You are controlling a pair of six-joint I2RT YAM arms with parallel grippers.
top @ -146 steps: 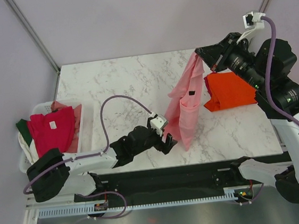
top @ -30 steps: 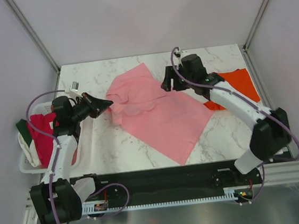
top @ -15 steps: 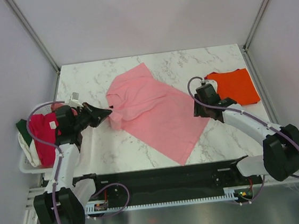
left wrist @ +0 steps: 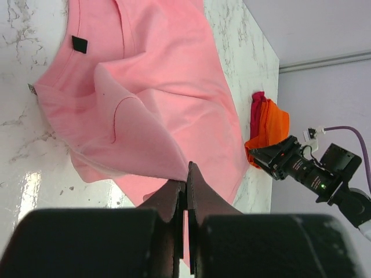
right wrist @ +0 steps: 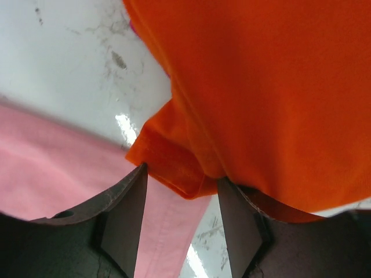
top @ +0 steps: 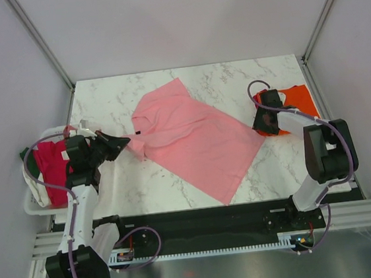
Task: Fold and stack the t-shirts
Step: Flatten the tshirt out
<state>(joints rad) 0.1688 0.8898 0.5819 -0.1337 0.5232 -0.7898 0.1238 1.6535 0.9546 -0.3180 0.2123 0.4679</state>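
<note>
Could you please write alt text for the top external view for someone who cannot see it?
A light pink t-shirt lies spread on a marble table. The left claw is shut on its sleeve; the right claw is at the corner of a folded orange t-shirt. A white basket at left holds a crimson t-shirt.

- The table [top: 232, 81] fills the middle of the top view, with the arm bases along its lower edge.
- The spread t-shirt [top: 196, 141] lies flat on the table at centre, running diagonally from upper left to lower right.
- The folded t-shirt [top: 296, 104] lies on the table at the right, near the spread t-shirt's right corner.
- The basket [top: 31, 203] sits at the table's left edge, with the heaped t-shirts [top: 50, 163] in it.
- The left gripper [top: 123, 143] is between the basket and the spread t-shirt, at that shirt's left edge.
- The right gripper [top: 263, 121] is at the folded t-shirt's lower left corner.
</note>
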